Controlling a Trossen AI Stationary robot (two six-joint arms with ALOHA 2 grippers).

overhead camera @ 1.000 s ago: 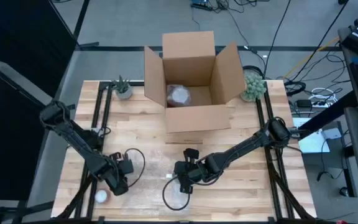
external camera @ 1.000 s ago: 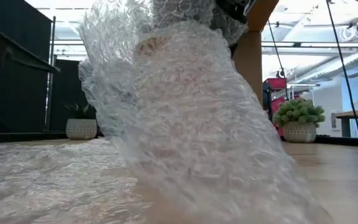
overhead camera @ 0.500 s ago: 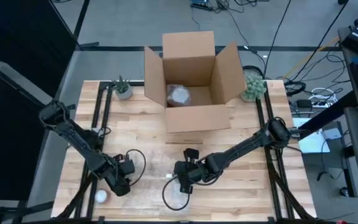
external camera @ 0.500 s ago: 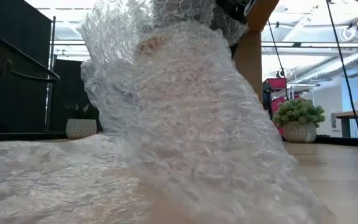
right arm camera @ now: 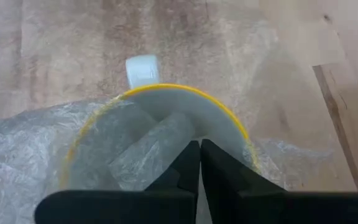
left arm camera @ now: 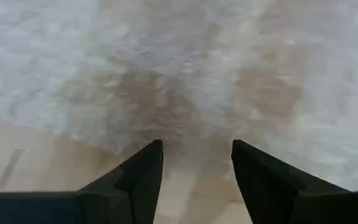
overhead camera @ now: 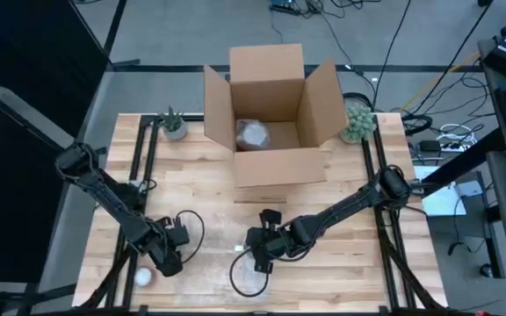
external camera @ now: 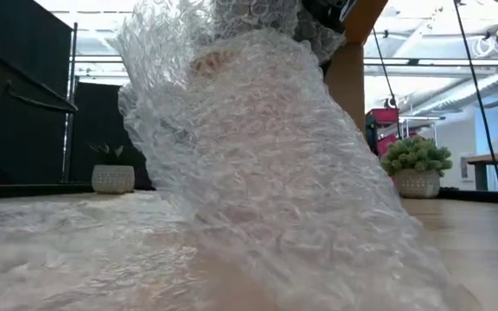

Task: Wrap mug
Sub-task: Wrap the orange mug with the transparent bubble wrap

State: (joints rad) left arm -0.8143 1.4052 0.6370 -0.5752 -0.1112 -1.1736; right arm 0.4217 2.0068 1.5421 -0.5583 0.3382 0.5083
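We have the right hand (right arm camera: 199,152) pinched shut on the yellow-rimmed mug (right arm camera: 166,118) and bubble wrap (external camera: 258,173) directly under it, while our left hand (left arm camera: 196,163), fingers parted and empty, faces the sheet's loose edge just ahead.

The open cardboard box (overhead camera: 269,123) stands at the table's far middle, its raised flaps walling off that stretch, with a wrapped bundle (overhead camera: 254,133) already on its floor; a small potted plant (overhead camera: 173,124) sits just left of the box and a bushier one (overhead camera: 357,121) just right, narrowing the far corners; bare wood (overhead camera: 191,189) lies open between the box and the arms; bubble wrap (external camera: 258,173) covers the near middle and rises into a tall heap around the mug (right arm camera: 160,134), blocking the low view; the left gripper (left arm camera: 196,163), fingers spread, is low at the wrap's left edge; the right gripper (right arm camera: 200,163), fingers pinched together, occupies the mug's rim.
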